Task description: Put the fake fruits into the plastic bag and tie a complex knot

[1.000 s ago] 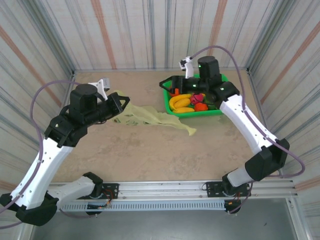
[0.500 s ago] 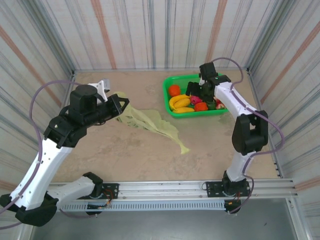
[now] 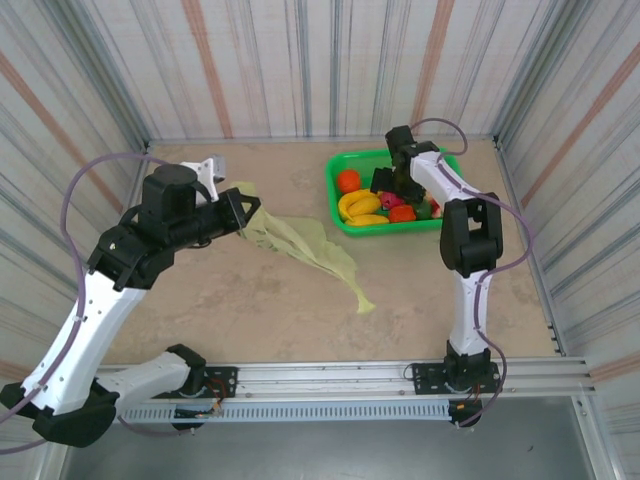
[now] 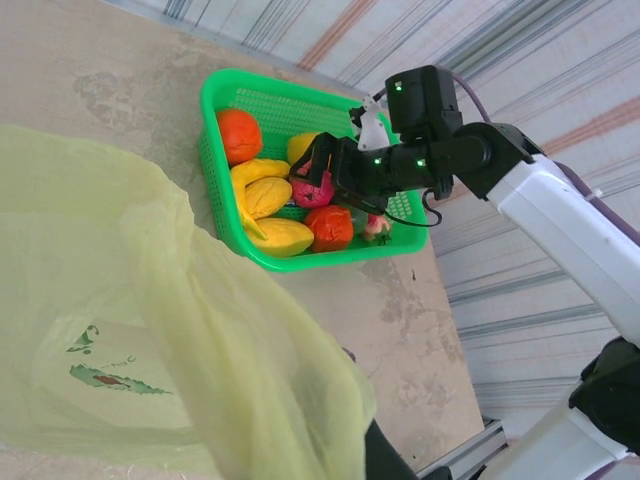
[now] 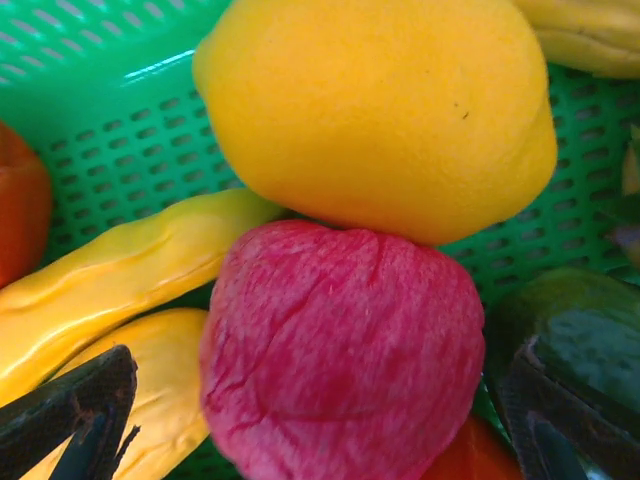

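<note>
Straddling red fruit in far-right basket, right gripper is gaping | left gripper is pinching bag | risk: glossy fruit squirting free

Far right: fake fruits in basket; plastic bag left of it.

Left arm is reaching forward-right with elbow raised, left gripper pinching the plastic bag. Right arm is stretching far forward, right gripper pointing down, jaws gaping wide.
</note>
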`<state>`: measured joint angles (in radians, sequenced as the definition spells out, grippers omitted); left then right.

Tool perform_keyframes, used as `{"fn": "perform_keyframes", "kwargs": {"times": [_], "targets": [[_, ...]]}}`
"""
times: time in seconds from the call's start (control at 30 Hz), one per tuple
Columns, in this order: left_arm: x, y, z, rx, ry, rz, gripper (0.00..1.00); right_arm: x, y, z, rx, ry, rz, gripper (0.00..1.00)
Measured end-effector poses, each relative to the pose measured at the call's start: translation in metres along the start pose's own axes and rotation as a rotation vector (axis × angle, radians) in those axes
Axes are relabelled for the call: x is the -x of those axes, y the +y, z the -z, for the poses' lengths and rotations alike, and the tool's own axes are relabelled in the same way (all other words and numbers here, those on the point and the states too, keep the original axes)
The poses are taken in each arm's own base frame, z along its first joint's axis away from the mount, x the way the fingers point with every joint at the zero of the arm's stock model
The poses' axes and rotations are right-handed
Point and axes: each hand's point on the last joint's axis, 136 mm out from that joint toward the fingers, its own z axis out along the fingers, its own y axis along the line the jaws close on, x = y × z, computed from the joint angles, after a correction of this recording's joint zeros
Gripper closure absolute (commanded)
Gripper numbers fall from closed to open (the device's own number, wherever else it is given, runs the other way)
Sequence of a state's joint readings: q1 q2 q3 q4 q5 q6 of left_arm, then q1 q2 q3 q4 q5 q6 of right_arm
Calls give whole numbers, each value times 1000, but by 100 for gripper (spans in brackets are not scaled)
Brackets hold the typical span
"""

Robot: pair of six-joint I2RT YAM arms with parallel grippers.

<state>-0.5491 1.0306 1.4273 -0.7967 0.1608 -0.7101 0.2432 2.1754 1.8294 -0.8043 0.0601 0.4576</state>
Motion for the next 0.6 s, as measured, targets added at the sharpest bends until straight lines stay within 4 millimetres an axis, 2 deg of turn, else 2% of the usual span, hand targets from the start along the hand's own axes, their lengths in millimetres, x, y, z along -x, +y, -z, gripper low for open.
{"fn": "perform_keyframes", "kwargs": {"times": [0.2, 0.43, 0.53, 0.6], "targets": [[-4, 0, 1, -3, 17, -4, 100, -4, -8, -14, -12, 31, -7, 15], [-4, -1, 9, -13, 5, -8, 100, 0, -9, -17, 19, 19, -6, 38], [-6, 0, 11, -12, 4, -8, 100, -1, -9, -10, 33, -2, -4, 40], [-8, 2, 11, -9, 7, -7, 100, -2, -10, 1, 42, -18, -4, 40]]}}
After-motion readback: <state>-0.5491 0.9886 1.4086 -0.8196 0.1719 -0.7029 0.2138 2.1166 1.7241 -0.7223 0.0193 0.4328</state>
